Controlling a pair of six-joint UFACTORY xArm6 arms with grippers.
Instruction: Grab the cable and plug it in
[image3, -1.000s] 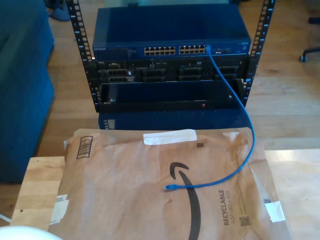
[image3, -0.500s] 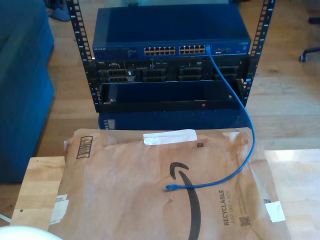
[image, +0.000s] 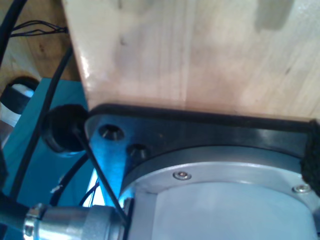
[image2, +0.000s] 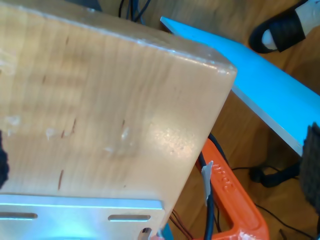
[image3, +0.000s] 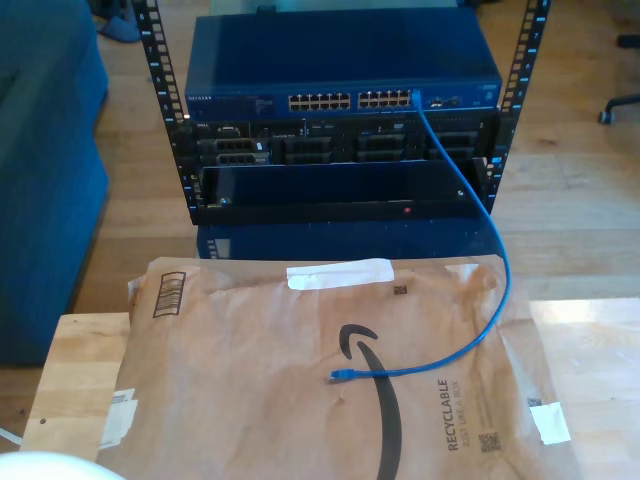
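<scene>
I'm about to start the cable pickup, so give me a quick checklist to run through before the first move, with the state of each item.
1. Free plug of the cable lies in the open on the brown paper mailer: ok.
2. Other end of the cable already sits in the blue switch, at the port row's end toward the exterior view's right: ok.
3. Open ports remain in the switch's row: ok.
4. Nothing lies on the plug: ok.
5. My first claw open and ready: ok.
6. My second claw open and ready: ok.
</scene>
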